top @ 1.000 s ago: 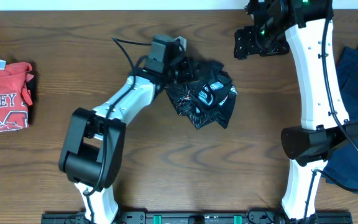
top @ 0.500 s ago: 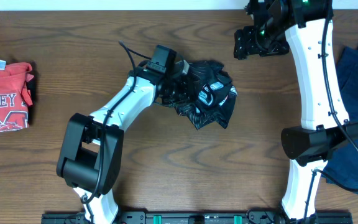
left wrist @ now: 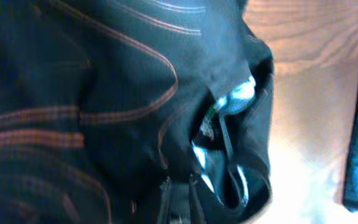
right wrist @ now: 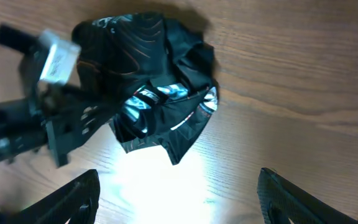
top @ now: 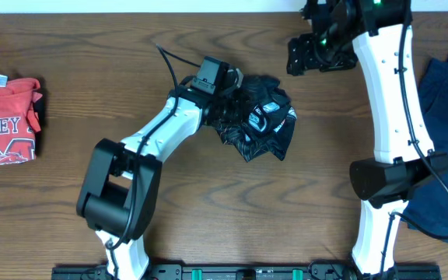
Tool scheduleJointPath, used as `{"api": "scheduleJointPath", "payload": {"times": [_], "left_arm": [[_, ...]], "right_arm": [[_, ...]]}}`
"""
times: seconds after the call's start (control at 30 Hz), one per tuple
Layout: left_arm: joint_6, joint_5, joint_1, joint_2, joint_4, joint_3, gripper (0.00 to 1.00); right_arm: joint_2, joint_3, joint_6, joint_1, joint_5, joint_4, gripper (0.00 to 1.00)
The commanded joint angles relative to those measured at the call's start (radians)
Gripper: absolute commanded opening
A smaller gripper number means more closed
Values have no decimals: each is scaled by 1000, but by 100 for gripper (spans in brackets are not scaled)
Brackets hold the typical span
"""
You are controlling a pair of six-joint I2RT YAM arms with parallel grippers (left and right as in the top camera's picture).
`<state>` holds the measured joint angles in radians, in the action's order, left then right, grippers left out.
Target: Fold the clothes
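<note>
The black jersey [top: 259,118] lies crumpled at the middle of the table, with its coloured logos facing up. My left gripper [top: 228,99] is at its left edge, with the fingers buried in the fabric. In the left wrist view the black jersey [left wrist: 104,93] fills most of the frame, and the gripper [left wrist: 179,194] looks shut on a fold of it. My right gripper [top: 306,54] hangs open and empty above the far side of the table. In its own view the gripper [right wrist: 179,177] is spread wide over bare wood, short of the jersey [right wrist: 160,106].
A folded red printed tee [top: 6,124] lies at the left edge. A navy garment [top: 446,140] lies at the right edge behind the right arm. The left arm [right wrist: 36,130] shows in the right wrist view. Bare wood surrounds the jersey.
My left gripper has moved toward the near side of the table, at the jersey's left edge, and bunched it slightly. My right gripper has shifted a little to the left.
</note>
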<state>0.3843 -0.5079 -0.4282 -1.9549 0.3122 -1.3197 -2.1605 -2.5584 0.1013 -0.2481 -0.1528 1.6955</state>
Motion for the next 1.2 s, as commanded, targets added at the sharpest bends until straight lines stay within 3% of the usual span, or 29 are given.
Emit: {"api": "scheduleJointPath", "payload": {"times": [0.0, 0.57, 0.6, 0.8, 0.9, 0.97, 1.0, 1.07, 1.17], "left_arm": [[-6, 31, 0, -72, -48, -13, 15], [29, 102, 2, -148, -190, -95, 17], [29, 102, 2, -148, -197, -104, 22], [51, 127, 2, -148, -253, -153, 29], [51, 159, 7, -148, -235, -159, 29], [51, 163, 22, -148, -183, -159, 30], [51, 163, 34, -147, -155, -159, 29], [51, 162, 71, -142, -92, -159, 31], [51, 162, 141, -121, 9, -159, 33]], "right_arm": [[8, -18, -1, -22, -13, 3, 79], [8, -18, 14, -41, -13, 3, 79], [8, -18, 14, -41, -13, 3, 79], [8, -18, 18, -41, 0, 2, 84], [2, -8, 35, -40, 51, -2, 77], [-9, 7, 38, -39, 79, -2, 63], [-16, 19, 42, -38, 82, -3, 64], [-29, 48, 43, -37, 82, -11, 82], [-45, 102, 43, -36, 81, -34, 83]]}}
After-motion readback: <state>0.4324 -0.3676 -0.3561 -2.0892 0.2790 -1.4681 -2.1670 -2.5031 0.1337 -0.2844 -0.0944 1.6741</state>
